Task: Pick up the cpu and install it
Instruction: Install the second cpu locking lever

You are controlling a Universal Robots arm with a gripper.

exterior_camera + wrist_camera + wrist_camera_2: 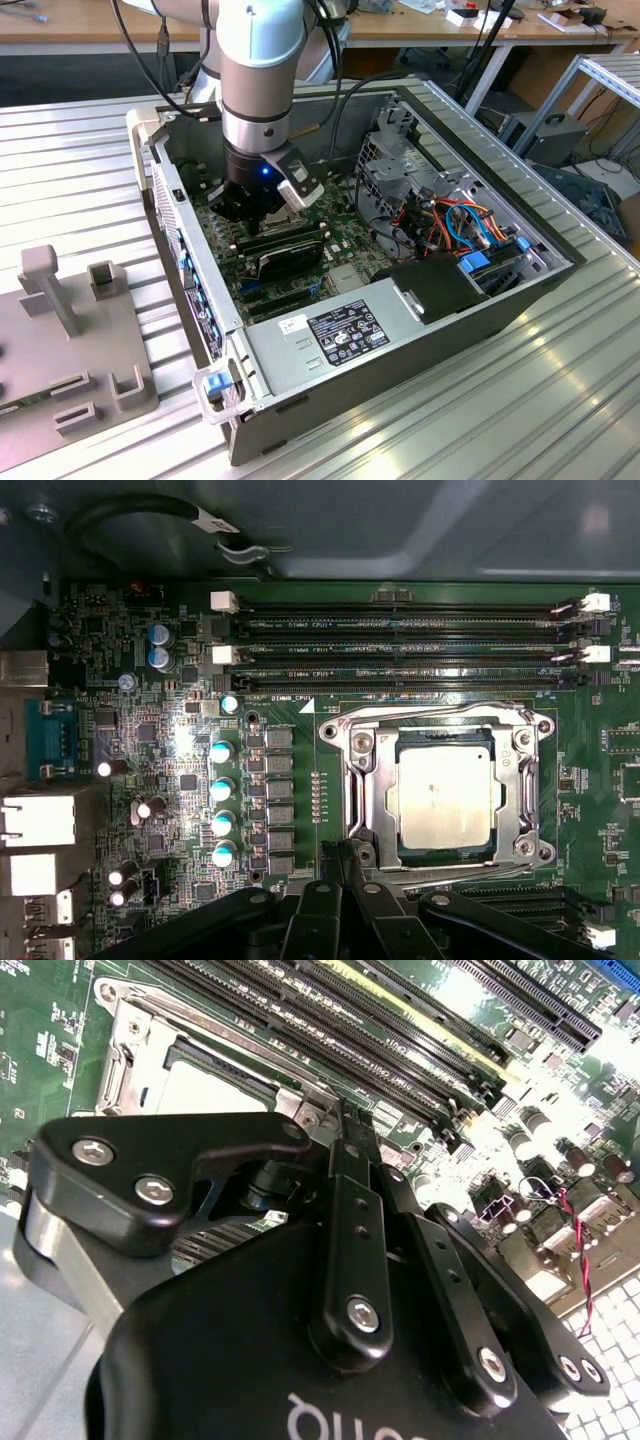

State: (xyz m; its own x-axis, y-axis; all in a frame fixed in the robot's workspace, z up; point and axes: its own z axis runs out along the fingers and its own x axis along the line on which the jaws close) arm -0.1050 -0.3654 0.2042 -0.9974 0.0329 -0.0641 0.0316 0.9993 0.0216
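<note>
1. In the exterior view I see a grey fixture block on the table at nine o'clock of the open computer case.
2. My gripper sits low inside the case over the motherboard.
3. In the first wrist view its fingers look pressed together, grasping nothing.
4. The cpu lies seated in its socket frame, at one o'clock of the fingertips.

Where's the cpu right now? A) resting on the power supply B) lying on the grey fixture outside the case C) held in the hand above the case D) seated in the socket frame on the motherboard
D: in the first wrist view the cpu lies flat inside the metal socket frame on the motherboard, with the hand just beside the frame's edge, not around the chip.
</note>
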